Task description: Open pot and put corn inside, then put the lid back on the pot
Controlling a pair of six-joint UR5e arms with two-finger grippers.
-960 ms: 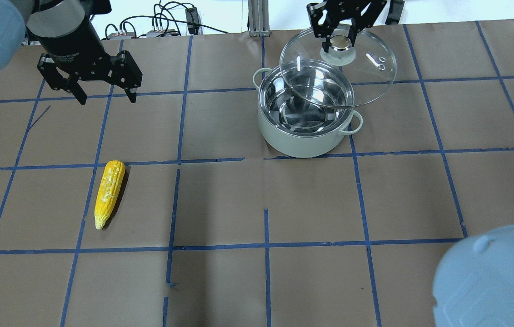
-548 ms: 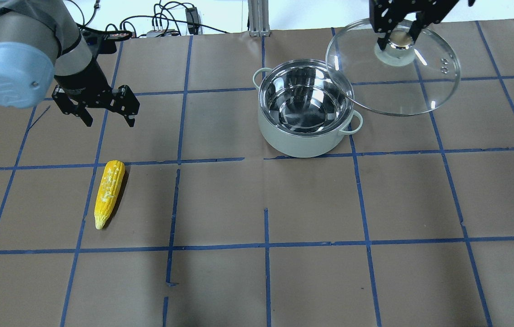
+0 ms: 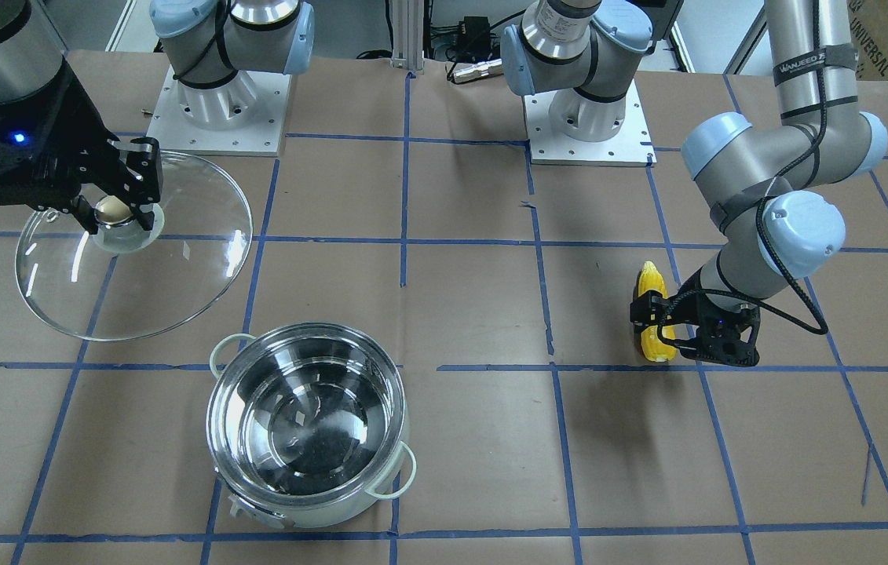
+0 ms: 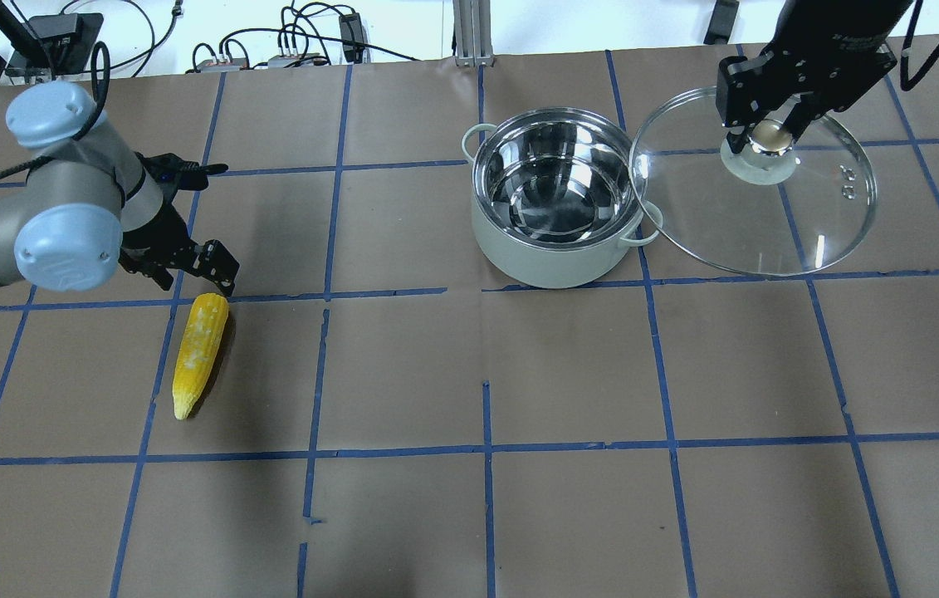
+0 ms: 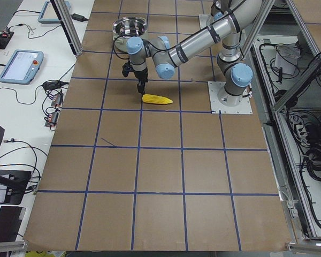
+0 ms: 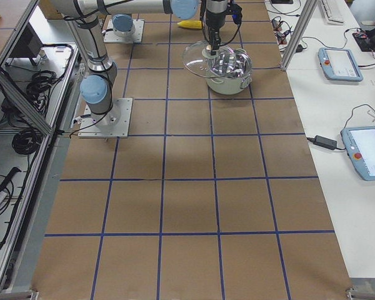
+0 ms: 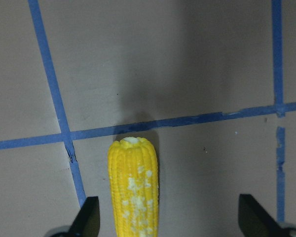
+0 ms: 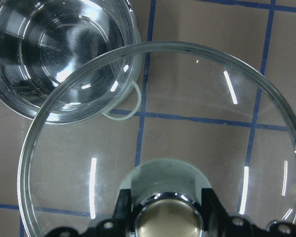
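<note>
Both arms have moved in the last half second. The left gripper (image 4: 197, 278) has dropped toward the blunt end of the corn (image 4: 199, 353). The right gripper (image 4: 764, 131) has carried the lid (image 4: 768, 224) further off to the side of the pot (image 4: 556, 245).

The left claw's fingers (image 7: 89, 217) are spread wide and grasp nothing. In the wrist view the corn's blunt end lies between them, much closer to one finger than the other and with a thin gap still showing. The rest of the ear runs back under the claw, flat on the paper-covered table (image 4: 569, 374), with its pointed tip on the far side from the blunt end. Just ahead of the fingertips a blue tape line (image 7: 187, 121) crosses the paper. The pot stands well beyond that, far off to the claw's side.

The right claw is clenched on the lid's beige knob (image 4: 770, 133), one finger on either side. The glass dome hangs tilted below it, and its rim is well clear of the table. Past the lid's edge, just beside the claw, stands the open pot. One pale loop handle (image 8: 126, 106) shows through the glass, and only the shiny bare bottom shows inside.
</note>
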